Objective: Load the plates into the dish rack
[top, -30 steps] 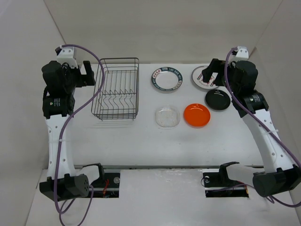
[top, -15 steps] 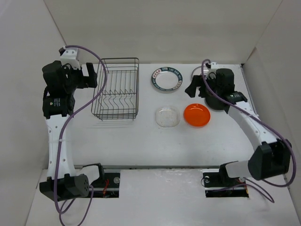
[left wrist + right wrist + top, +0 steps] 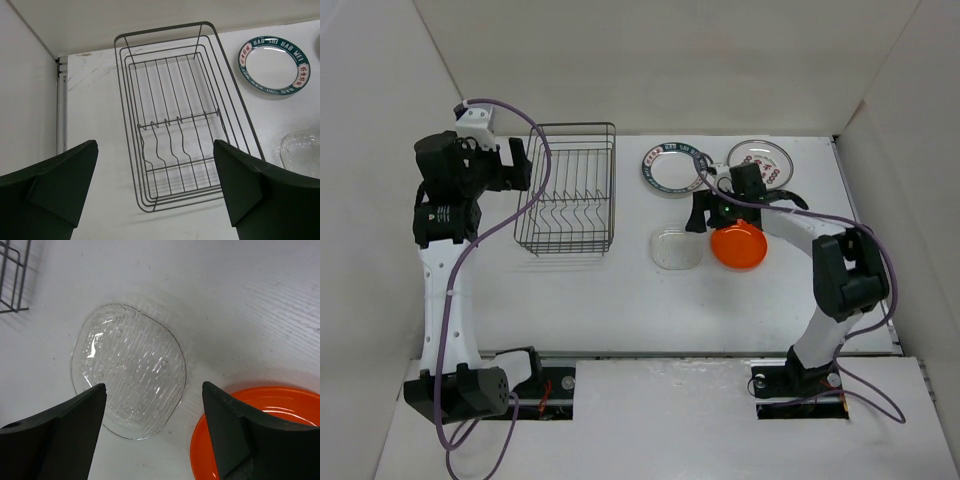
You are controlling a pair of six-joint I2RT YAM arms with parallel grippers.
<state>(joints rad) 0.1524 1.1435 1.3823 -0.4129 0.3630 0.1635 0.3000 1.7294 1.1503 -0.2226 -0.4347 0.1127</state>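
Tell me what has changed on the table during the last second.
The right gripper swung left from the far right corner and now hangs open, empty, above the clear plate and the orange plate. The left gripper barely shifted; the rack and both plates stayed in place.

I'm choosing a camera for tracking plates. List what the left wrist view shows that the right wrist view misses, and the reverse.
Only the left wrist view: the whole dish rack, with no plates in it, and the plate with the blue-green patterned rim to its right.
Only the right wrist view: the orange plate, and the clear plate in full.
Both: the clear plate, cut off by the right edge in the left wrist view, and the rack, just a corner at top left in the right wrist view.
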